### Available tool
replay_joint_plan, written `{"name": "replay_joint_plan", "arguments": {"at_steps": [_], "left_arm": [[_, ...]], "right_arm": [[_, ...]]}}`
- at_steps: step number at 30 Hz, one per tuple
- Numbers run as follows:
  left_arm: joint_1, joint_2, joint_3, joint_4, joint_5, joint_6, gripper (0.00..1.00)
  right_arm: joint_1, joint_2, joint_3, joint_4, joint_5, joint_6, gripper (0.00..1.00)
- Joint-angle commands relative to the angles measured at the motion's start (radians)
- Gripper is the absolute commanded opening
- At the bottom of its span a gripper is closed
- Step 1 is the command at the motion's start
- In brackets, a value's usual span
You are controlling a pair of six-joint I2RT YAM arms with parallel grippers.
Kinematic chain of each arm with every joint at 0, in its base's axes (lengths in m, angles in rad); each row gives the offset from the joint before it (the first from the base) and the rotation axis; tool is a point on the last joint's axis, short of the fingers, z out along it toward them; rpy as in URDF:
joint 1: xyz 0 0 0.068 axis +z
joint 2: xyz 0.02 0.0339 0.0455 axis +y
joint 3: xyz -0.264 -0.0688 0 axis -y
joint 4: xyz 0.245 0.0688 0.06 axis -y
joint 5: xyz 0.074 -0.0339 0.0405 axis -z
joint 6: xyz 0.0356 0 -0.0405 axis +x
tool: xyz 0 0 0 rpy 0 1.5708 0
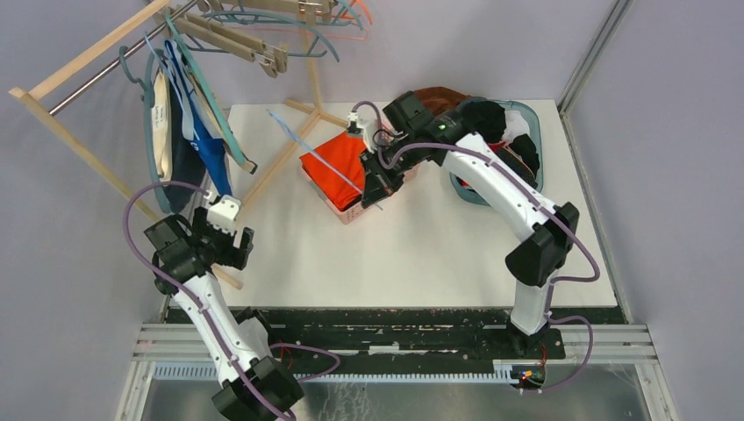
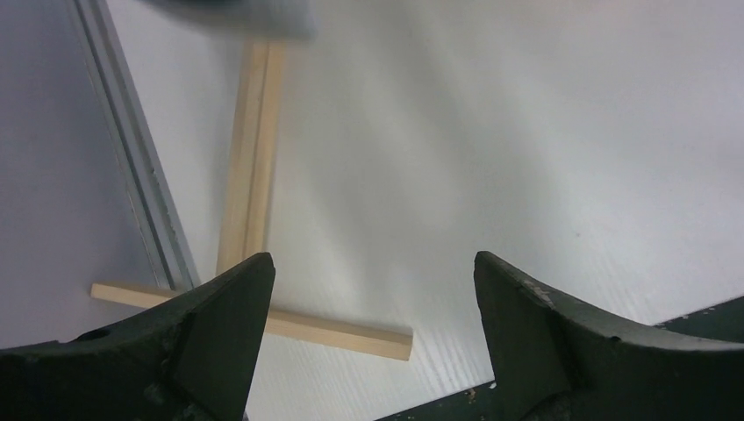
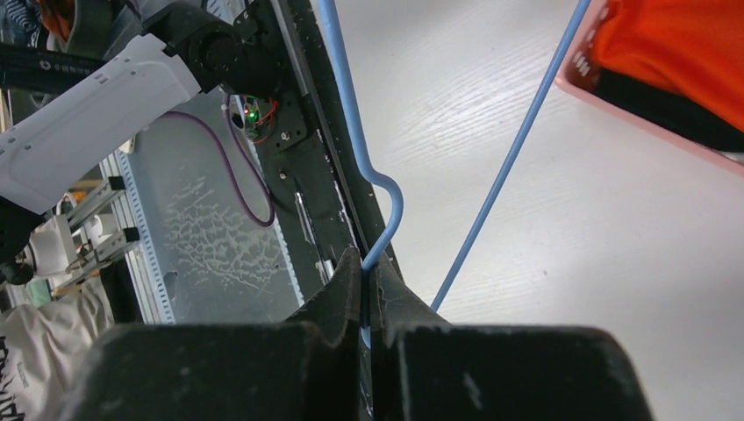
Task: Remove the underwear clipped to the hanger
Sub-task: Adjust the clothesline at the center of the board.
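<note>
White counter (image 1: 421, 246) bears a rack (image 1: 83, 152) at far left where the underwear (image 1: 186, 153) hangs clipped; the left claw (image 2: 373, 260) gapes empty below it and must likely rise to it, while the right claw (image 3: 367, 265) pinches a blue hanger (image 3: 387, 195).

From above we cannot tell the underwear (image 1: 189, 132) apart piece by piece: the fabrics overlap. The wooden rack (image 1: 88, 51) runs off the top edge. At the left wrist, a dark blur (image 2: 237, 13) along the top edge is beyond our naming. At the right wrist, the blue hanger (image 3: 344, 88) vanishes between the pressed fingers of the right end effector (image 3: 368, 289), and the frame edge cuts the orange garment (image 3: 684, 53).
</note>
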Motion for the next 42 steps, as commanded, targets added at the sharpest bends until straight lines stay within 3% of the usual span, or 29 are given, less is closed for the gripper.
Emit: {"name": "replay_joint_plan", "arguments": {"at_steps": [1, 7, 14, 22, 29, 34, 42], "left_arm": [[-0.004, 0.025, -0.131, 0.277, -0.128, 0.033, 0.91], [-0.069, 0.253, -0.201, 0.496, -0.275, 0.061, 0.94], [-0.282, 0.426, -0.166, 0.774, -0.472, -0.081, 0.96], [-0.292, 0.440, -0.060, 0.744, -0.415, -0.114, 0.97], [-0.293, 0.643, 0.076, 0.740, -0.370, -0.045, 0.97], [-0.294, 0.770, 0.190, 0.669, -0.265, -0.011, 0.95], [-0.348, 0.936, 0.294, 0.600, -0.225, 0.027, 0.75]], "right_arm": [[0.024, 0.065, 0.061, 0.028, -0.031, -0.014, 0.01], [0.013, 0.079, 0.015, 0.069, -0.023, -0.009, 0.01], [-0.036, 0.067, -0.051, 0.080, -0.044, -0.010, 0.01], [-0.088, 0.045, -0.107, 0.097, -0.063, -0.010, 0.01], [-0.095, 0.044, -0.122, 0.108, -0.078, -0.009, 0.01], [-0.106, 0.032, -0.152, 0.121, -0.079, -0.011, 0.01], [-0.122, 0.033, -0.171, 0.129, -0.089, -0.014, 0.01]]}}
